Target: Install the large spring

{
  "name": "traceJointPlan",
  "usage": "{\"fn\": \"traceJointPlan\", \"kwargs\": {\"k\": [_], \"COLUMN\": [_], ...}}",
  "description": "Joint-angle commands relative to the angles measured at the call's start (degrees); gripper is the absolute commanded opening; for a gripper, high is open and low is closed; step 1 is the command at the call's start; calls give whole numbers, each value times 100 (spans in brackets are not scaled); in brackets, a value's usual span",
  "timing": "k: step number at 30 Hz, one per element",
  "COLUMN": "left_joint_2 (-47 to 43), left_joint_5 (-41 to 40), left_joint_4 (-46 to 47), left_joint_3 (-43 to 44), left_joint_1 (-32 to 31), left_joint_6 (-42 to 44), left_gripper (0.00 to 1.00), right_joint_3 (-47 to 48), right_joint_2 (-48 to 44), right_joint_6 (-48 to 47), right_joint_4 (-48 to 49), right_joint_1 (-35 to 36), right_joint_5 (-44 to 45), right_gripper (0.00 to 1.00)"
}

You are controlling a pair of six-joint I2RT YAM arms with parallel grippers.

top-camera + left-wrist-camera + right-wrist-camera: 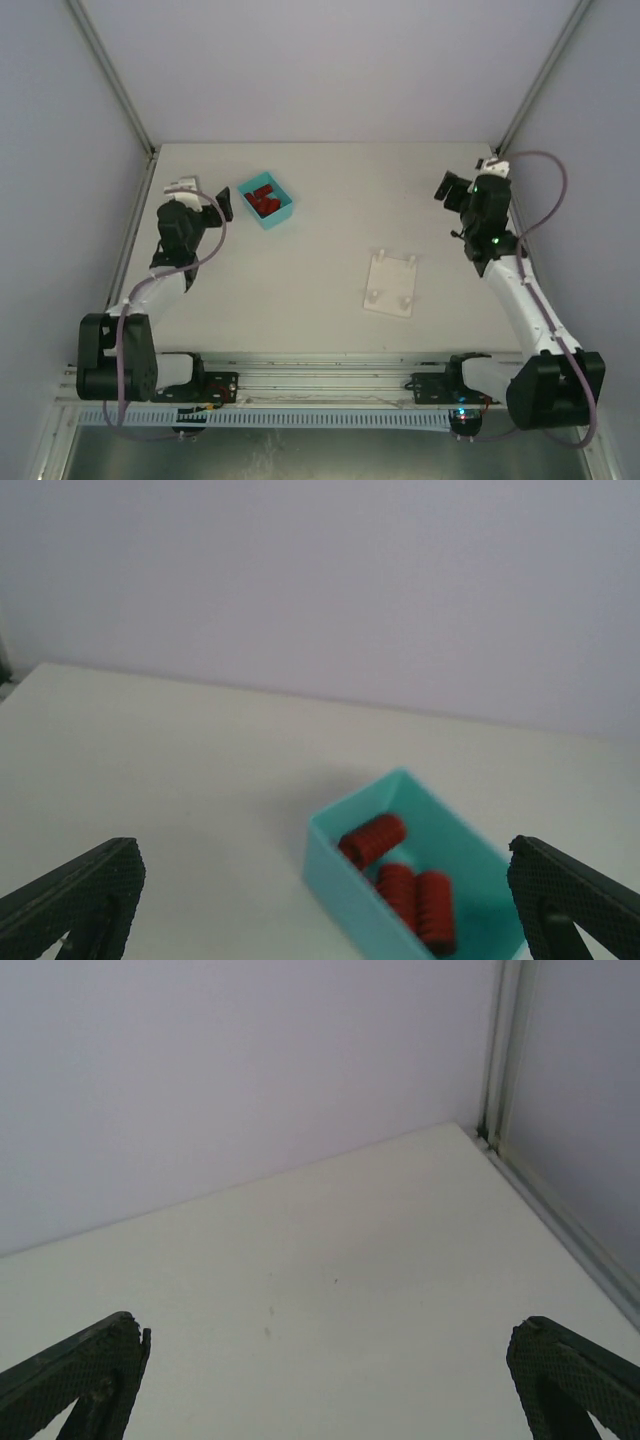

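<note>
A teal bin [283, 214] at the back left of the table holds three red springs [264, 198]. In the left wrist view the bin [350, 880] lies just ahead, between my fingers, with the springs [373, 840] lying on their sides. They look alike in size, so I cannot tell which is the large spring. My left gripper [226, 203] hovers just left of the bin, open and empty [322, 880]. A white plate [390, 290] with several upright pegs lies right of centre. My right gripper [446, 188] is raised at the back right, open and empty [325, 1360].
Pale walls close off the back and sides, with metal frame posts [497, 1050] in the back corners. A rail [320, 385] carrying both arm bases runs along the near edge. Bare tabletop [330, 215] lies between bin and plate.
</note>
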Motion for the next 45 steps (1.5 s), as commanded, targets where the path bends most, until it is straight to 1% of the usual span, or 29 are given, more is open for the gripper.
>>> {"fn": "traceJointPlan", "kwargs": {"k": [1,2,3,6,8,9,10,12,13,15,16,19,21,23,26,29,32,36,40,45], "left_joint_2": [-417,-464,-506,-508,-476,-476,-482,-407,-306,6,195,686,945,1225,1692,2219,2770,3279,3887,4712], "left_joint_5": [277,277,281,270,262,398,782,1352,1477,1645,1680,1690,1524,1315,937,461,415,355,-164,-555], "left_joint_4": [-1420,-1660,-1848,-2820,-3175,-3127,-2979,-2661,-2730,-3125,-3335,-3856,-4075,-4238,-4575,-5082,-5562,-5853,-6352,-7045], "left_joint_3": [973,1171,1350,1864,2013,1971,1889,1785,1864,2263,2486,3000,3269,3532,4133,4742,5406,5924,6556,7360], "left_joint_1": [-14,-14,-4,-3,21,51,113,223,236,238,235,203,145,51,-157,-375,-495,-677,-863,-1104], "left_joint_6": [-898,-1031,-1162,-1613,-2002,-2132,-2205,-2328,-2338,-2111,-1952,-1533,-1155,-842,-298,270,763,1475,2068,2668], "left_gripper": [99,99,99,99,99,99,99,99,99,99,98,88,83,80,73,67,61,51,47,44], "right_joint_3": [1491,1790,1936,2029,1933,1820,1703,1554,1475,1262,1104,742,470,169,52,69,-58,-192,-598,-722], "right_joint_2": [249,378,451,430,322,264,213,159,127,32,-6,-151,-223,-270,-135,-1,-20,-143,-374,-521], "right_joint_6": [1590,1591,1518,1395,1428,1425,1439,1542,1525,1437,1380,1015,761,649,576,538,496,466,491,536], "right_joint_4": [-3900,-4308,-4478,-4589,-4477,-4322,-4200,-4126,-4081,-3983,-3904,-3560,-3224,-2853,-2628,-2586,-2419,-2154,-1664,-1611], "right_joint_1": [30,19,-19,-131,-138,-130,-102,51,193,508,701,1505,2016,2313,2408,2537,2608,2632,2640,2649], "right_joint_5": [265,270,101,-746,-1239,-1578,-1915,-2195,-2239,-2167,-1998,-1536,-1201,-950,-1026,-811,-662,-758,-583,-218], "right_gripper": [99,99,99,99,99,99,99,99,99,99,99,99,99,99,99,99,99,99,99,99]}}
